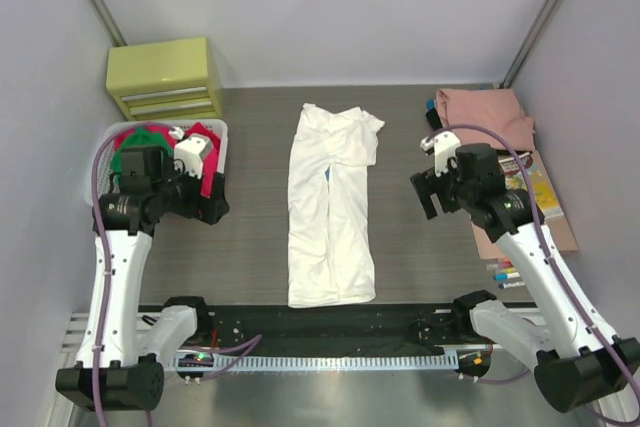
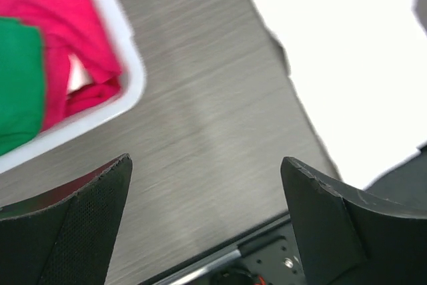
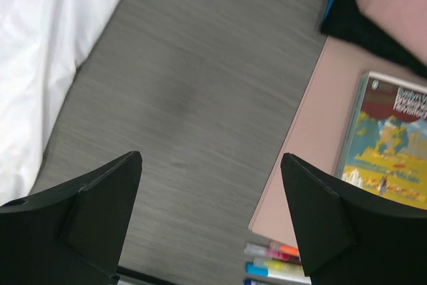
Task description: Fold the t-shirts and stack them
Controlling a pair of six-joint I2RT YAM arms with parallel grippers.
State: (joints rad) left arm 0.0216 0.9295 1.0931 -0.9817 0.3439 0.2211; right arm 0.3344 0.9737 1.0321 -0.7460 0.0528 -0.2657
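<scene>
**Ana:** How far along is the folding?

**Ben:** About midway on one shirt, I'd judge. The white t-shirt lies flat in the middle of the bench. Its sides are brought in so it makes a narrow strip, but it isn't folded across its length yet. A salmon-pink t-shirt sits folded at the far right corner with something dark under it, and that looks like the stack. On the left, a red t-shirt and a green t-shirt lie crumpled in the basket, so those are left to do.

**Ana:** Which way does the white one point?

**Ben:** Its long axis runs straight away from the arms. The hem is at the near edge, and the wider sleeve end is at the far side, with one sleeve jutting right.

**Ana:** And the claws?

**Ben:** Both gape wide and hold nothing. The left claw hangs over bare bench between basket and shirt. The right claw hangs between the shirt and a book.
</scene>
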